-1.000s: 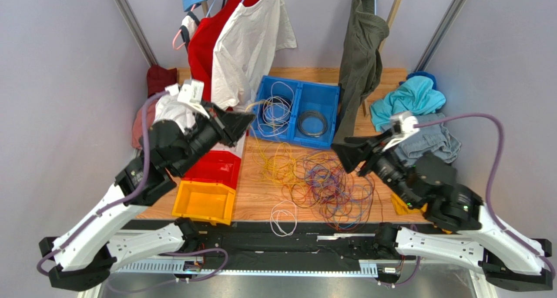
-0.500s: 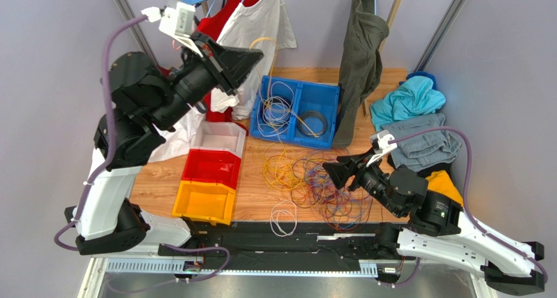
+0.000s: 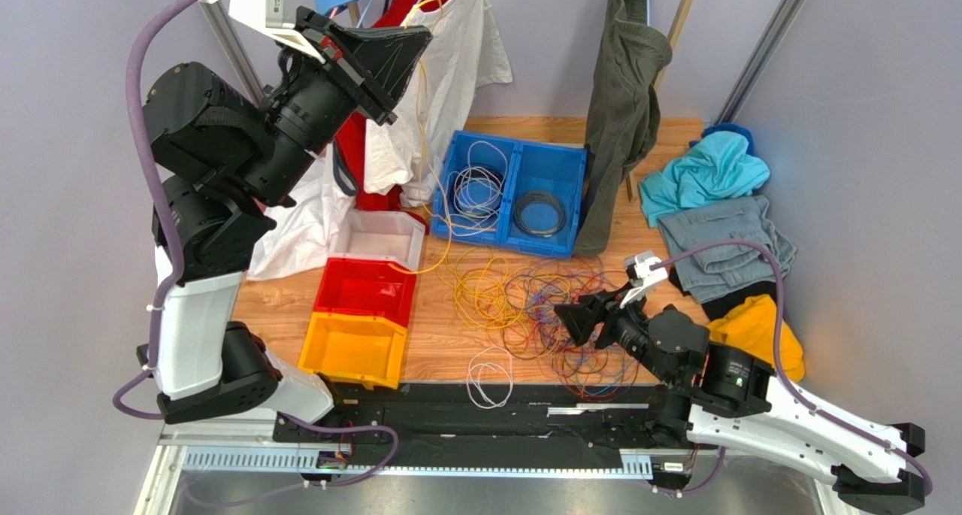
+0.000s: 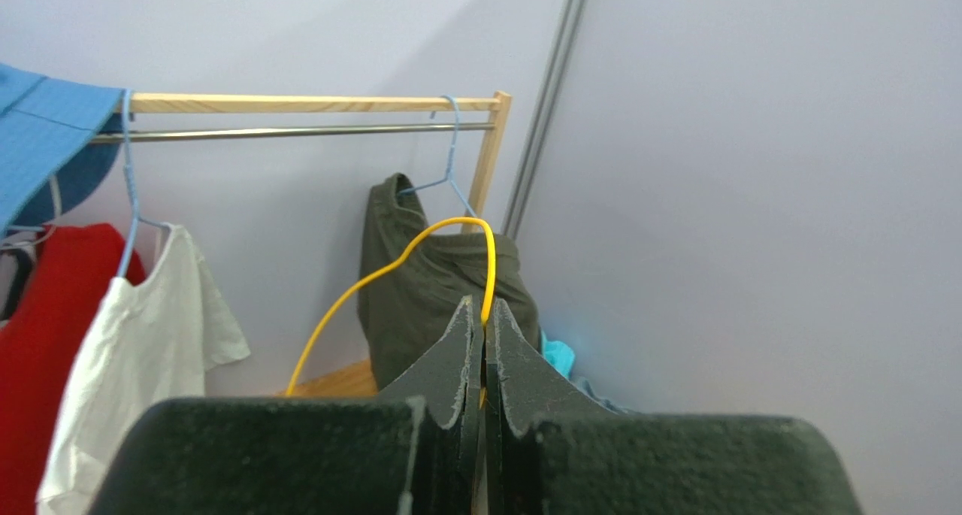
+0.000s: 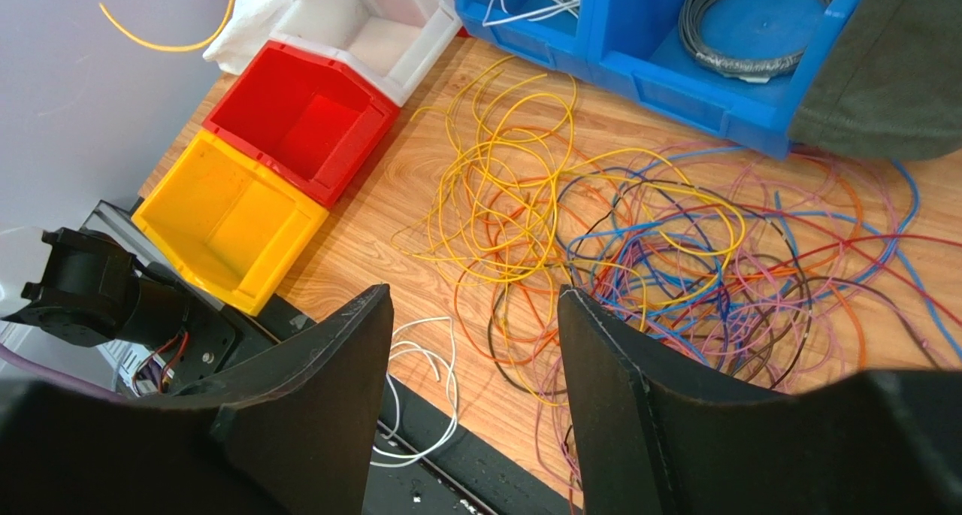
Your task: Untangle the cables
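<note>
My left claw (image 4: 486, 314) pinches one yellow cable (image 4: 390, 265), up high. My right claw (image 5: 474, 299) gapes over the cables (image 5: 678, 244), touching none, I think.

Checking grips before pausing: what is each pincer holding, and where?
Left pincer pinches a yellow cable just beside its raised bend; right pincer, open, holds nothing.

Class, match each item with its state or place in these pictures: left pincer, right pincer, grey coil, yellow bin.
Column one:
1. left pincer
2. right pincer
3. grey coil
4. yellow bin

Column two:
A. empty
B. open, over the tangled cables
C. shut on a yellow cable
D. in the blue tray

Pairs: 1-C, 2-B, 3-D, 4-A
</note>
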You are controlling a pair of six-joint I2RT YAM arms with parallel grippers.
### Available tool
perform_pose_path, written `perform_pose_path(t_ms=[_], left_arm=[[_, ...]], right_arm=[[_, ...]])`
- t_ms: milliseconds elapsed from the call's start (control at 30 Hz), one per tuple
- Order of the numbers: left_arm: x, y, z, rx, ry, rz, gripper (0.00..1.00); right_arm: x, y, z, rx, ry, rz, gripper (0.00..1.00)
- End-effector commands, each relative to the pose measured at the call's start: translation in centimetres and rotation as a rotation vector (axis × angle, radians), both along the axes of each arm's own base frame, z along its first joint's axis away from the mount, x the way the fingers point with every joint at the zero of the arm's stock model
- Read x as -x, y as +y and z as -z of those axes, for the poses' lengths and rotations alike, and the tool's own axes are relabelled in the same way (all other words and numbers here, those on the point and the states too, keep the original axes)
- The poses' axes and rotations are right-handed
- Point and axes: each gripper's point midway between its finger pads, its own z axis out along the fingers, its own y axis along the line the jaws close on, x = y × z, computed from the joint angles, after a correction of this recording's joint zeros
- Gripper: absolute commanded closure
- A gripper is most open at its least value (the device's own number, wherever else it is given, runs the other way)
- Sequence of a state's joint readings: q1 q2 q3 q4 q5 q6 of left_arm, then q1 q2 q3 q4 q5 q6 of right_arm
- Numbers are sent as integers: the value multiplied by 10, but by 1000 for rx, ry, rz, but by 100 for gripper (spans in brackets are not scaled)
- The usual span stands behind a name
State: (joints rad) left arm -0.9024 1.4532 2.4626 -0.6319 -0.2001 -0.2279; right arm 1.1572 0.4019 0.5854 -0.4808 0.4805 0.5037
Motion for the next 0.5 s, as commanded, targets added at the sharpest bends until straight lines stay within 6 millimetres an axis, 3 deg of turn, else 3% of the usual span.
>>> perform_pose_path(t_ms=[0, 167, 367, 467], left_arm=[[-9, 15, -12, -14, -64, -101, 100], [-28, -20, 12, -94, -30, -63, 100], [-39, -52, 11, -97, -64, -4, 100], [-41, -78, 14, -110, -104, 74, 100]], right_arm=[[-1, 2, 1, -68, 7, 18, 40], [-3, -2, 10, -47, 13, 40, 42], [-2, -10, 11, -41, 27, 58, 44], [-2, -21, 7, -76, 39, 103, 45]])
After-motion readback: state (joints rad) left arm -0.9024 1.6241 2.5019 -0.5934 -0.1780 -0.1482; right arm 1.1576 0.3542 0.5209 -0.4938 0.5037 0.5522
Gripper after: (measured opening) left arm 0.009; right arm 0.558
